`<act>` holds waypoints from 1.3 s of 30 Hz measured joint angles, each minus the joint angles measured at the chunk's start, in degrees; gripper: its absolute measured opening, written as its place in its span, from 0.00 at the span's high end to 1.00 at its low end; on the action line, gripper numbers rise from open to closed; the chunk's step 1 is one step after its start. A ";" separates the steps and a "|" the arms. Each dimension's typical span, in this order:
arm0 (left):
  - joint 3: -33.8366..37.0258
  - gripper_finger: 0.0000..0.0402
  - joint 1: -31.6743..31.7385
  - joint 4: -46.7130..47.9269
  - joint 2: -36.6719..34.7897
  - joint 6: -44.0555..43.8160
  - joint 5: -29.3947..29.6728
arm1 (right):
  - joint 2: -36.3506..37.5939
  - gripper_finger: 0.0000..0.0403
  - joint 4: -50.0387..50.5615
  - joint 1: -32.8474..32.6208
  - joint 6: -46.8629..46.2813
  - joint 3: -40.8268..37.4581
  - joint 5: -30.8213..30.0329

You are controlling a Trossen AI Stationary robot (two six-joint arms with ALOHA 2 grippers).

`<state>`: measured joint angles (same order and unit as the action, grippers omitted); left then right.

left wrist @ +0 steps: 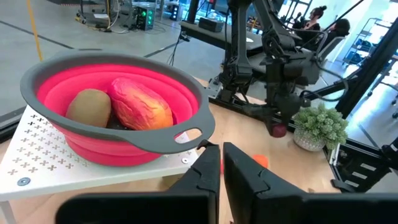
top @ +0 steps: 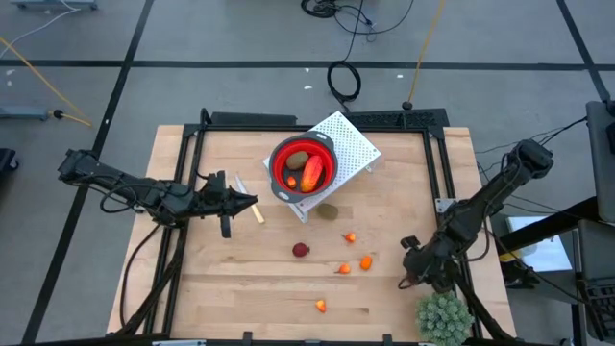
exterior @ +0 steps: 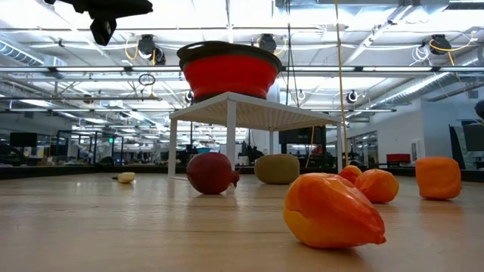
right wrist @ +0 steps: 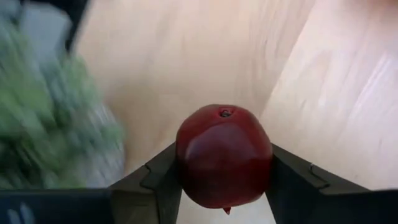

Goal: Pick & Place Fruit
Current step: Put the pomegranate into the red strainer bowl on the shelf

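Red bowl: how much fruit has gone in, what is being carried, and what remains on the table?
Done: the red bowl on the white perforated stand holds an olive-brown oval, a red-orange fruit and a small orange one. In hand: the right gripper is shut on a dark red ball. Left: another dark red ball, an olive oval and four orange pieces. The left gripper, shut, carries nothing.

Green plant ball [right wrist: 50,118] is blurred; dark fingers [right wrist: 155,180] hide the red fruit's [right wrist: 224,155] sides

Both arms [top: 135,192] are matte black, jointed, trailing black cables, ending in flat, angular black fingers [right wrist: 163,180].
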<state>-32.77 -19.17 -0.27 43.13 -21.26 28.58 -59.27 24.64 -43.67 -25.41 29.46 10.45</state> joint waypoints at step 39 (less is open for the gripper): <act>0.00 0.96 -0.01 0.24 0.01 0.14 -15.10 | -0.02 0.55 -68.16 21.28 -28.53 0.80 -59.00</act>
<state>-32.77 -19.18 -0.03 43.14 -21.12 13.47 -59.29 -43.52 -22.39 -53.94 30.26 -48.56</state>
